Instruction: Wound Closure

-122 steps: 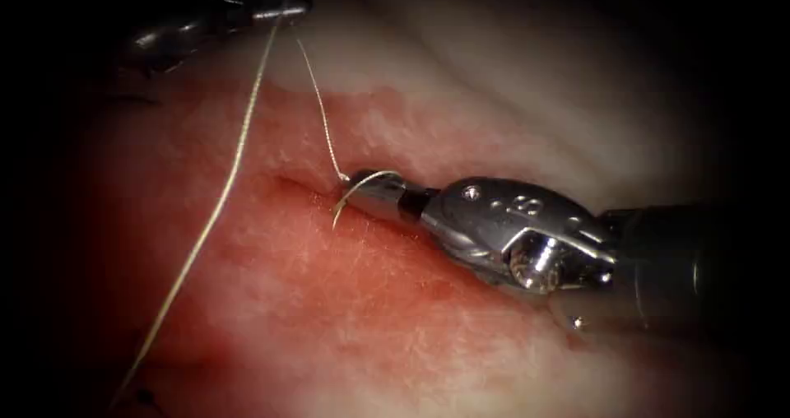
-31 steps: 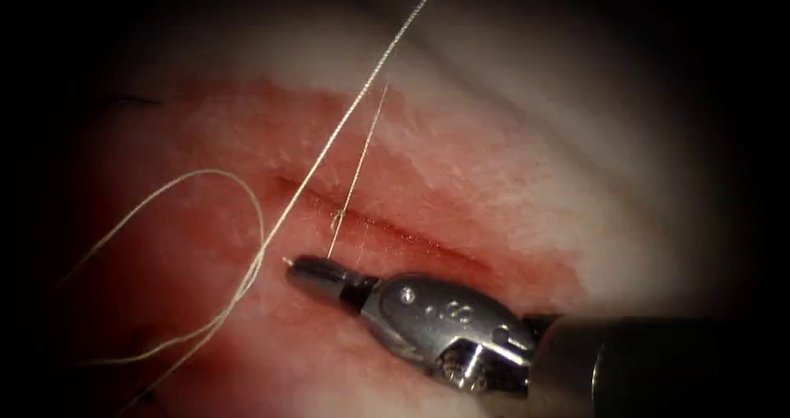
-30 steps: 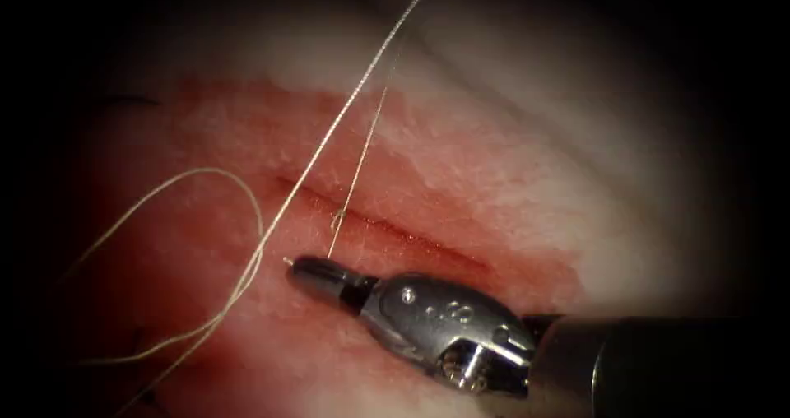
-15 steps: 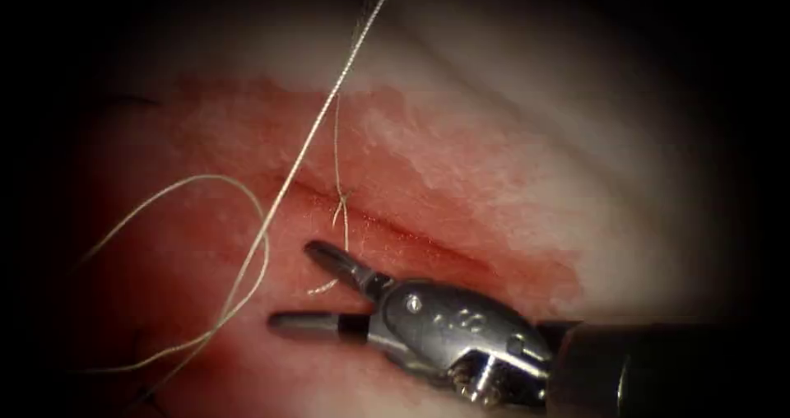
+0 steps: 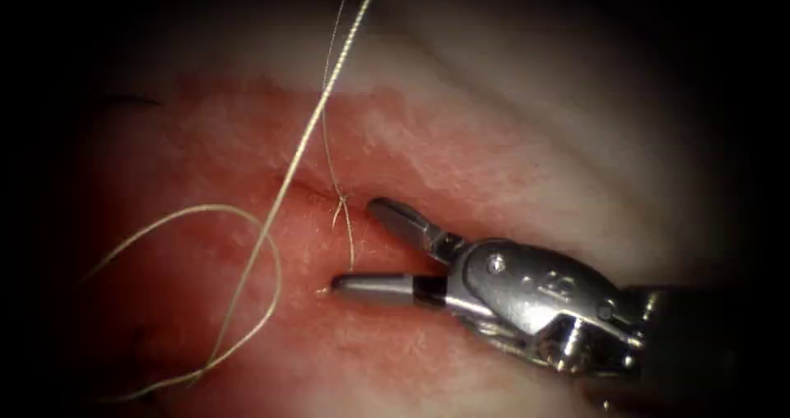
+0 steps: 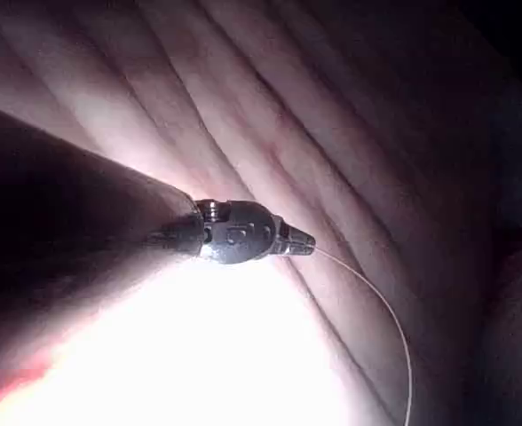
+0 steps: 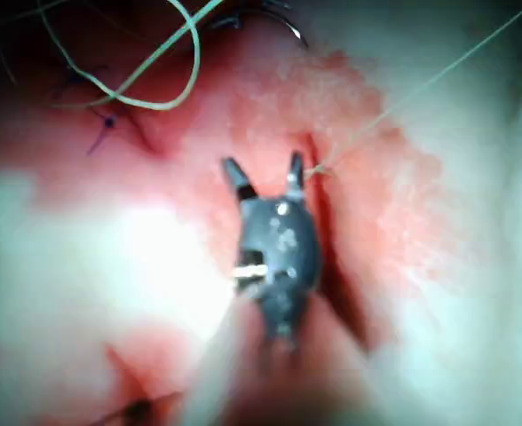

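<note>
A slack loop of thread [image 5: 247, 303] lies on the tissue [image 5: 510, 163] left of the cut [image 5: 428, 241], the left tool [image 6: 301, 241] grips thread, the knot [image 5: 340, 197] sits on the cut, and the right tool [image 5: 362, 249] gapes empty, its markings unreadable.

The right arm's polished, glossy silver metal tool [image 5: 362, 249] had smooth steel jaws, matt grey along their flat faces. The pale, twisted, fibrous thread [image 5: 288, 183] looked dull and slightly rough. The pink-red pork tissue [image 5: 395, 360] was moist and glistening, finely pebbled, paler and waxy higher up. The left arm's dark grey metal tool [image 6: 305, 241] had a soft sheen.
</note>
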Available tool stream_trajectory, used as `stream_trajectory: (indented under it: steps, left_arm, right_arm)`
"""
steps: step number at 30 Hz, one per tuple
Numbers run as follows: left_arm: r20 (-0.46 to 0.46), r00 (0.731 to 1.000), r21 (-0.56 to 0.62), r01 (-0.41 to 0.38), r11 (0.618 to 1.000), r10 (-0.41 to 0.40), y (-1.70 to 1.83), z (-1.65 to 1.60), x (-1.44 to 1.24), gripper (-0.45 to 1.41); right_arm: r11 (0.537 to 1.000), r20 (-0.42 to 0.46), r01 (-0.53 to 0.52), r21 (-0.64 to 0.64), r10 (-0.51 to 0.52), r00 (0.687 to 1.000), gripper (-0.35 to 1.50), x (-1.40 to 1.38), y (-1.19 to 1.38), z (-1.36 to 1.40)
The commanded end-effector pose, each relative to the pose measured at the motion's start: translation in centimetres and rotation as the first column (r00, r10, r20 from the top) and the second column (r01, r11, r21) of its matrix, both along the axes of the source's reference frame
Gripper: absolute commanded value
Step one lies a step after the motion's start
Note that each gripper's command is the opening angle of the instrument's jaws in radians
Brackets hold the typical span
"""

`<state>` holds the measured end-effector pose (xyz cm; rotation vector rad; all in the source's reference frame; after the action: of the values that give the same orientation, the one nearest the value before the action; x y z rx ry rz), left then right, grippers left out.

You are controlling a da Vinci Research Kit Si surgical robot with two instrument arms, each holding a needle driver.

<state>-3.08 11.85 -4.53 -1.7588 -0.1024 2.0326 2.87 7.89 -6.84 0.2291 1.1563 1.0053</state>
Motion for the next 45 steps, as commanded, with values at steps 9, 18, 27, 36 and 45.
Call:
stream_trajectory:
  steps: [9,18,27,36,45]
  left_arm:
    - [0.082,0.997,0.021,-0.005,1.000,0.003,-0.17,-0.41,0.01,-0.35]
    - [0.218,0.976,0.053,-0.023,0.998,0.011,-0.31,-0.85,-0.02,-0.35]
    - [0.255,0.967,0.075,-0.044,0.996,0.024,-0.30,-1.16,-0.03,-0.35]
    - [0.268,0.963,0.081,-0.056,0.995,0.033,-0.42,-1.33,-0.01,-0.35]
    - [0.289,0.957,0.106,-0.063,0.992,0.030,-0.50,-1.69,-0.12,-0.35]
  right_arm:
    - [0.997,0.007,-0.055,0.062,0.054,0.998,1.45,0.19,0.23,0.66]
    - [0.997,-0.008,-0.030,0.075,0.030,1.000,1.47,0.53,0.34,0.77]
    - [0.997,-0.002,-0.026,0.079,0.026,1.000,1.45,0.52,0.36,0.78]
    - [0.997,-0.002,-0.026,0.079,0.026,1.000,1.43,0.51,0.37,0.79]
    - [0.996,-0.002,-0.022,0.081,0.022,1.000,1.43,0.66,0.40,0.85]
